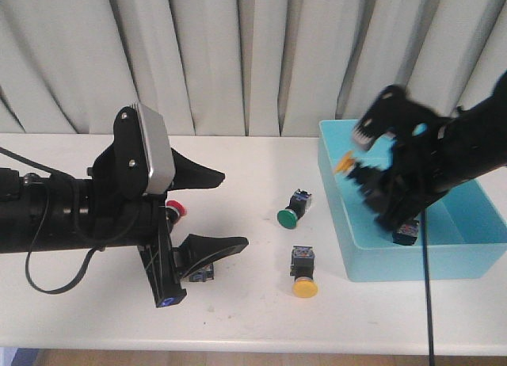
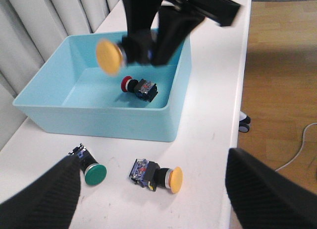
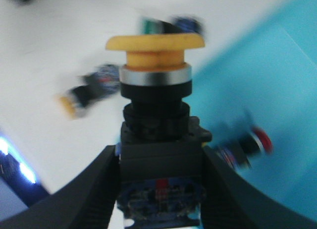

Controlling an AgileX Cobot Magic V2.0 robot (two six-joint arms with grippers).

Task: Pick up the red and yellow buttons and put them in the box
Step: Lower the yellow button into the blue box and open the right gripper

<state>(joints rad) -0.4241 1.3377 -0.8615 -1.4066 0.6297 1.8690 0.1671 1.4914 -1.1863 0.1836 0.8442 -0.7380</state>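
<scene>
While right fingers grip yellow button over box, red button inside, left fingers open

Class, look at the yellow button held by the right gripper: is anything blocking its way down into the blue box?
Nothing visible blocks it. The right gripper holds the yellow button over the open blue box. Only a red button lies on the box floor, with bare floor around it.
</scene>
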